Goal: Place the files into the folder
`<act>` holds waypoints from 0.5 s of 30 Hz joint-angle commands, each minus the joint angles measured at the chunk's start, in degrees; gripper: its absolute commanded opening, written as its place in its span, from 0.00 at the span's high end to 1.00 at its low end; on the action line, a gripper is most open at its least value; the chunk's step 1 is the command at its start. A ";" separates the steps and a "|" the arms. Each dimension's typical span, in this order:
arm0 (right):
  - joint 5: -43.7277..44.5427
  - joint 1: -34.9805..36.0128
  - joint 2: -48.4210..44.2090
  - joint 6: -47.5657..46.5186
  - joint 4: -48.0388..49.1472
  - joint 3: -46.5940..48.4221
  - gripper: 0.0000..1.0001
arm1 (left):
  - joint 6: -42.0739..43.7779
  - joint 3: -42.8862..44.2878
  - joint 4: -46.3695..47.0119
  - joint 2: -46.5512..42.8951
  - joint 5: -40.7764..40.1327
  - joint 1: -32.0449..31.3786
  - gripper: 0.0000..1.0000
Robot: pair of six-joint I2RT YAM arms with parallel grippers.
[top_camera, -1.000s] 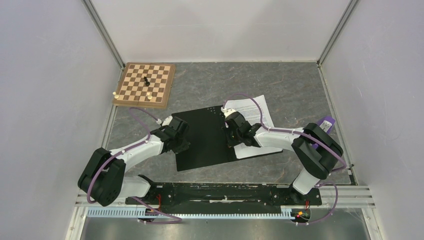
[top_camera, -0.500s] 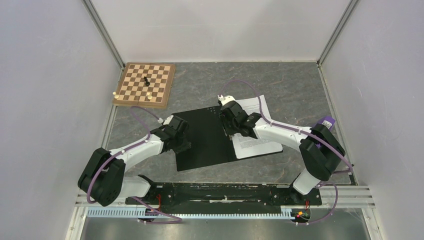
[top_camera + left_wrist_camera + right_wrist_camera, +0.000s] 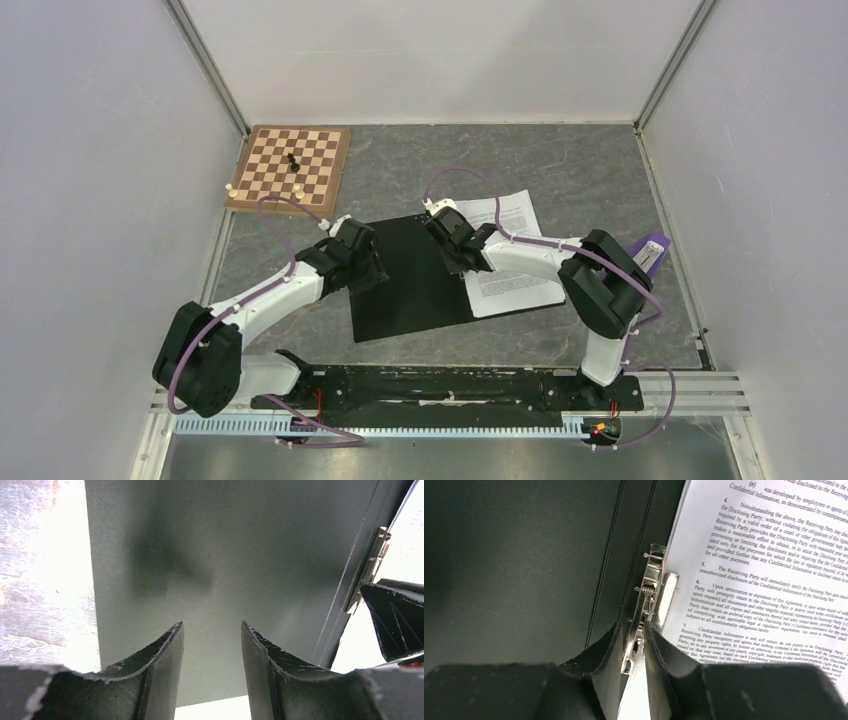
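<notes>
The grey stone-patterned table [image 3: 580, 160] carries the folder [image 3: 410, 290] lying open in the middle, black inner faces up, which is how it has to lie if anything is to go inside. The files [image 3: 515, 285] rest on its right-hand face and cover most of it. Their left edge runs along the spine, just beside the metal clamp [image 3: 654, 585], so they seem to be already in place and waiting to be fastened. The wooden chessboard [image 3: 290, 168] sits well apart at the far left corner and has no part in this. The left gripper [image 3: 212, 627] hangs low over the bare left-hand face with its jaws spread and nothing between them. It is probably there to press the cover flat and stop the folder from sliding while the other arm works. The right gripper [image 3: 631, 625] reaches in along the spine. Its fingers are drawn close on either side of the near end of the clamp but do not yet pinch the metal lever. The likely purpose is to work the spring so that the clamp bites down on the sheets' edge. The step in hand looks like securing the papers, with closing the cover left to do.
</notes>
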 commanded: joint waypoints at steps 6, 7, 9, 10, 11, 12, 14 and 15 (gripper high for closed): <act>4.58 2.17 0.51 0.60 -1.11 2.00 0.77 | 2.90 1.24 -1.62 -2.35 0.07 1.31 0.47; 4.74 2.21 0.39 0.79 -1.12 1.68 0.78 | 2.87 1.18 -1.57 -2.50 0.08 1.43 0.47; 4.82 2.31 0.54 0.92 -1.08 1.44 0.79 | 2.77 0.94 -1.62 -2.74 0.08 1.58 0.47; 4.75 2.24 0.91 0.97 -1.13 1.44 0.80 | 2.77 0.86 -1.57 -2.74 0.24 1.71 0.46; 4.72 2.34 1.24 1.10 -1.29 1.49 0.80 | 2.71 0.92 -1.54 -2.72 0.19 1.69 0.47; 4.62 2.34 1.47 1.21 -1.33 1.48 0.80 | 2.68 0.92 -1.57 -2.71 0.20 1.77 0.46; 4.48 2.58 1.96 1.45 -1.51 1.56 0.81 | 2.68 1.01 -1.69 -2.83 0.22 1.87 0.47; 4.65 2.67 2.04 1.55 -1.69 1.63 0.81 | 2.65 1.02 -1.78 -2.89 0.12 1.89 0.47</act>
